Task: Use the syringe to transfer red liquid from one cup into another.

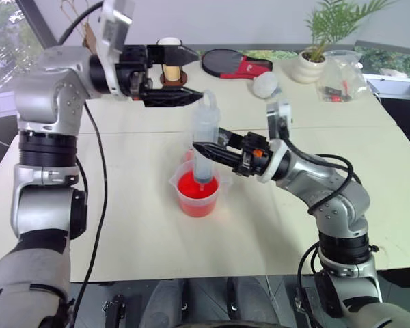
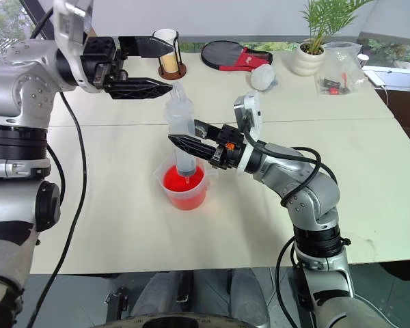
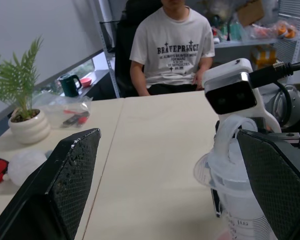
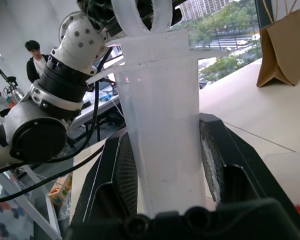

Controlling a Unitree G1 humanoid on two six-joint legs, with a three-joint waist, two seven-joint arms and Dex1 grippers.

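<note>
Right gripper [image 2: 184, 142]: we see its fingers pinching the syringe [image 2: 181, 140] at mid-barrel | Syringe: upright, nozzle down in the cup [image 2: 184, 188] of red liquid [image 2: 180, 183] on the desk [image 2: 123, 225] | Left gripper [image 2: 150, 67]: fingers spread wide, level, flanking the plunger top | Person seated behind desk [image 3: 171, 45]

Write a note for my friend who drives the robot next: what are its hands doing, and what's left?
Right end effector: shut on the syringe, upright, nozzle down in the cup of red liquid.
Left end effector: open, empty, level beside the plunger top, not gripping it.
Done: syringe placed in the cup.
Left: grip the plunger, pull it up to draw liquid, move the syringe to a second cup, squirt it out. I can't tell which cup that is.
</note>
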